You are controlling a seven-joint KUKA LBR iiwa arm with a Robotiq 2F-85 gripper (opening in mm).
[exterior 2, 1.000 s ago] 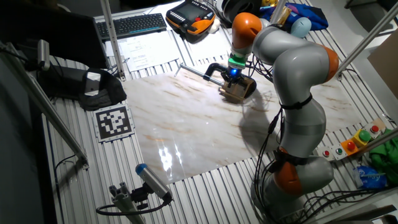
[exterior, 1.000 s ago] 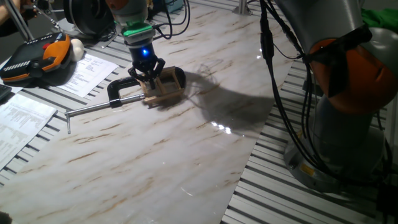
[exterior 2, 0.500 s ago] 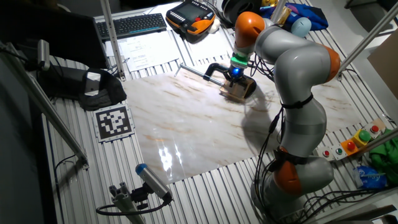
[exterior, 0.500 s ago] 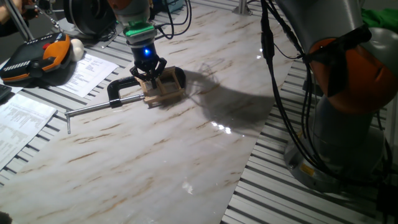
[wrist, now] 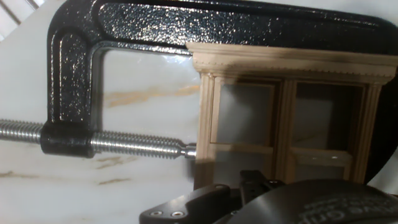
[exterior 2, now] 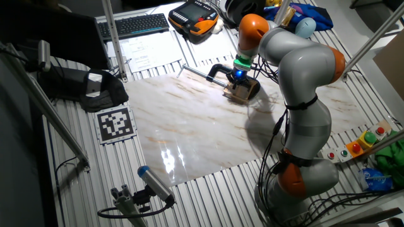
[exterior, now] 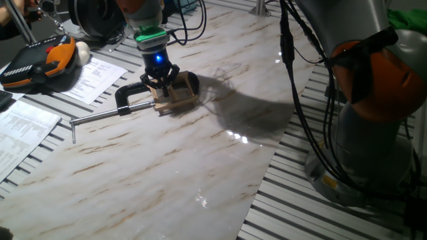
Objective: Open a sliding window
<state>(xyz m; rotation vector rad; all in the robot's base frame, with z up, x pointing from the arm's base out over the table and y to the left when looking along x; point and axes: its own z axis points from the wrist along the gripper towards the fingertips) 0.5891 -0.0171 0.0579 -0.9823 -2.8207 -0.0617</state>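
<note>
Gripper (exterior: 162, 81) shifted slightly right, over clamped sliding window (exterior: 175, 94), fingers hidden

Grey KUKA arm (exterior 2: 297, 69) with orange joint bands, black cables at its 9 o'clock side; green ring, blue light above black gripper (exterior: 161, 79).

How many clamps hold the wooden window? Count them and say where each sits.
1. A black C-clamp arches over the sliding window, its steel screw pressing the frame's side. The end effector hides part of the window, so another could be hidden.
</note>
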